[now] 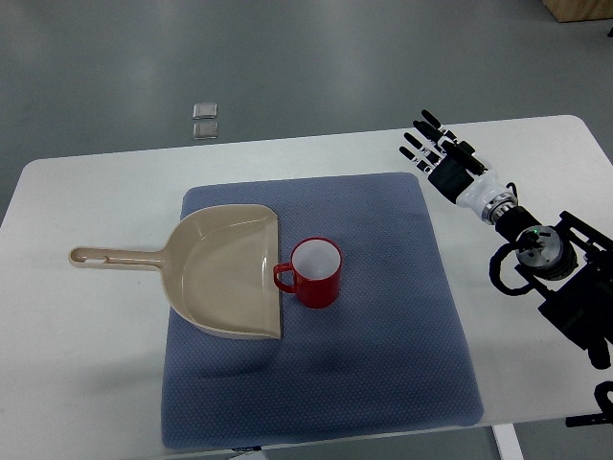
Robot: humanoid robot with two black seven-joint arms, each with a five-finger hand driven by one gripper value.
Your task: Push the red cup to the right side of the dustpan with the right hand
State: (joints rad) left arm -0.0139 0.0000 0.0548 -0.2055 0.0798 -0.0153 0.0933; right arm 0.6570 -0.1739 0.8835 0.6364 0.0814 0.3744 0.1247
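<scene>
In the top view we see a white worktop with a blue-grey mat spread on its middle. On the left part of the mat lies a beige dustpan; its long handle reaches to the left, off the mat and onto the bare worktop, and its wide open edge faces to the right. Just beside this edge, on the right side of the dustpan, stands the red cup. The cup is upright, white inside, and we see nothing in it. Its small handle points left, toward the dustpan edge, and seems to touch it or nearly touch it; we cannot tell which.

The right hand comes in from the right edge of the picture, on a black and white arm. It hovers over the far right part of the worktop, beyond the upper right corner of the mat and well apart from the cup. Its dark fingers are stretched out and a little spread, pointing up-left, and they hold nothing.

On the grey floor beyond the worktop lie two small clear square objects.
</scene>
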